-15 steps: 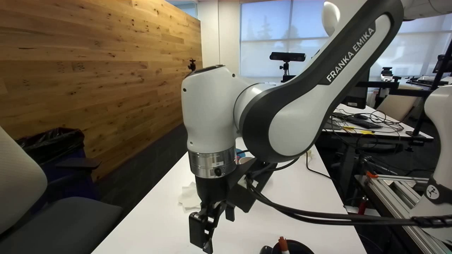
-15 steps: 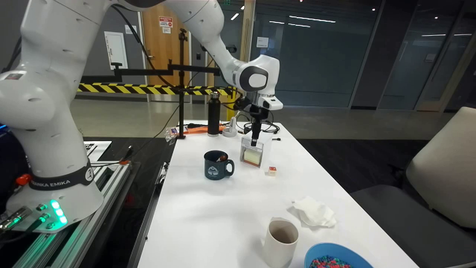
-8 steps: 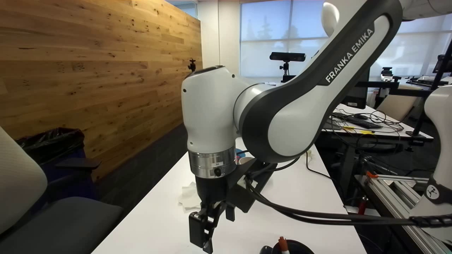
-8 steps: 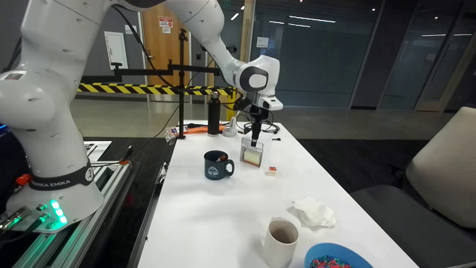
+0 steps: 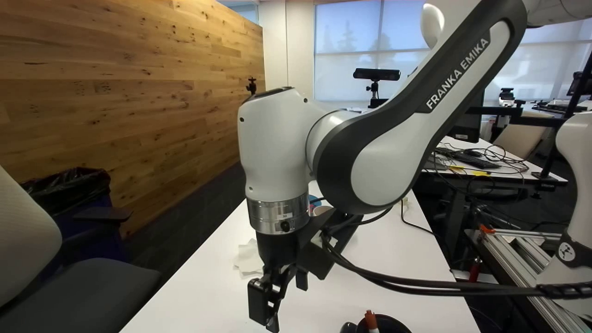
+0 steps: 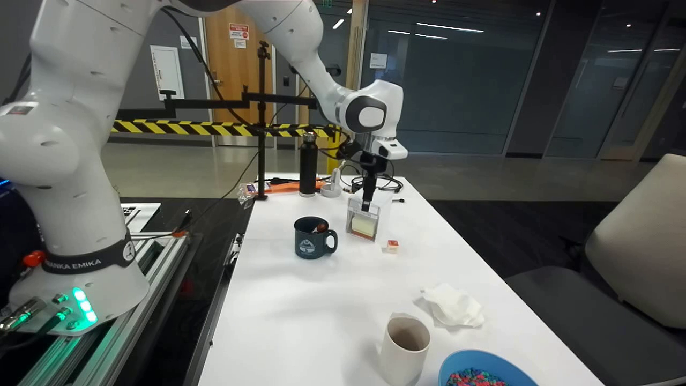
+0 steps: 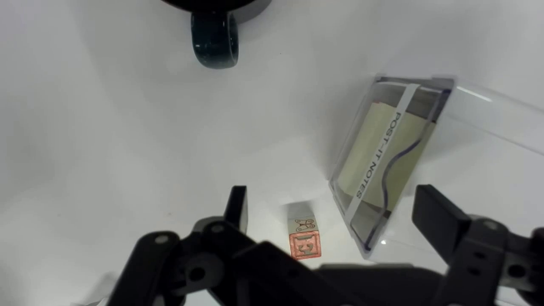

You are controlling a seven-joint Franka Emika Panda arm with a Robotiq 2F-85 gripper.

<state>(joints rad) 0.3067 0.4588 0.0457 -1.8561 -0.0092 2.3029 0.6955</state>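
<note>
We log a white table [image 6: 300, 321] under everything else listed. Above it hangs the tool [image 7: 335, 208], its two fingers spread wide; we see nothing held between them. The clear box [image 7: 382, 161], lettered POST-IT NOTES, stands ahead of the tool and toward the right-hand finger, as the wrist view has it. That finger overlaps the box's transparent body there; we cannot tell whether they touch. Relation we weigh most: the labelled face runs its long edge slantwise, neither along the line between the fingertips nor square to it. The blue bowl [image 6: 482, 358], cut off by the frame in an exterior view, lies well apart from the tool. The dark mug [image 6: 308, 241] sits ahead of the tool on the left-hand finger's side, handle turned toward the tool's side. In an exterior view we find the beige cup [image 6: 402, 359] and the crumpled tissue [image 6: 454, 306], both well apart from the tool, out toward the bowl. Smallest, the letter block [image 7: 305, 242]: on the table, framed between the fingers in the wrist view, nearer the left-hand one, just beside the box but not touching it; cubic, with no long axis.
</note>
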